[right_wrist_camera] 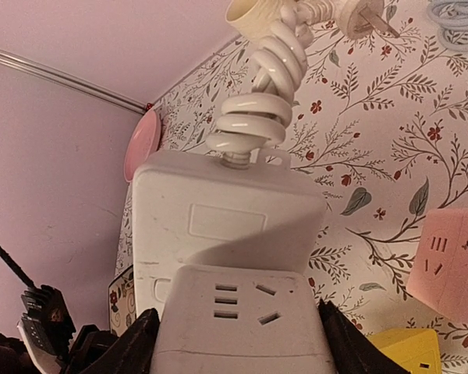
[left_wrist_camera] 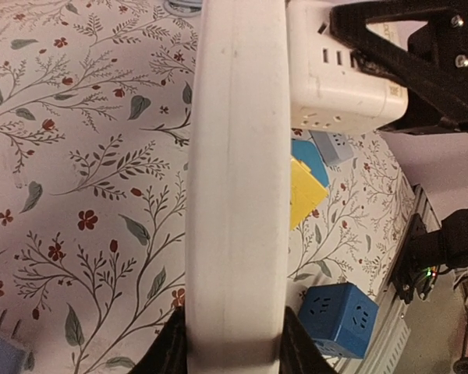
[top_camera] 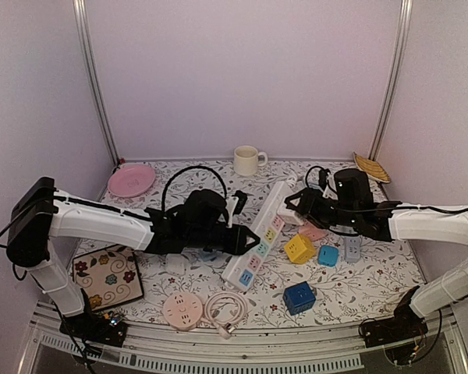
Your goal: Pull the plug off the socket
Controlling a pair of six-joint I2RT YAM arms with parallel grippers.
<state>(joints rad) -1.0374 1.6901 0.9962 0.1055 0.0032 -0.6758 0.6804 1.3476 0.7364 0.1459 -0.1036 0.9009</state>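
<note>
A long white power strip (top_camera: 259,245) with coloured sockets is held up diagonally over mid-table. A white cube-shaped plug adapter (top_camera: 291,215) sits on its far part. My left gripper (top_camera: 246,238) is shut on the strip's sides; in the left wrist view (left_wrist_camera: 232,343) the strip (left_wrist_camera: 234,195) fills the gap between the fingers. My right gripper (top_camera: 290,209) is shut on the adapter; in the right wrist view (right_wrist_camera: 238,343) the adapter (right_wrist_camera: 242,327) sits between the fingers against the strip's end (right_wrist_camera: 218,218). The strip's coiled white cord (right_wrist_camera: 257,101) runs away. The adapter (left_wrist_camera: 339,78) also shows in the left wrist view.
A yellow cube (top_camera: 299,248), blue cube (top_camera: 299,298), small blue block (top_camera: 327,255), grey block (top_camera: 352,248) and pink block (top_camera: 312,231) lie right of the strip. A round pink socket (top_camera: 182,310), patterned tile (top_camera: 108,274), pink plate (top_camera: 131,180) and cup (top_camera: 247,160) stand around.
</note>
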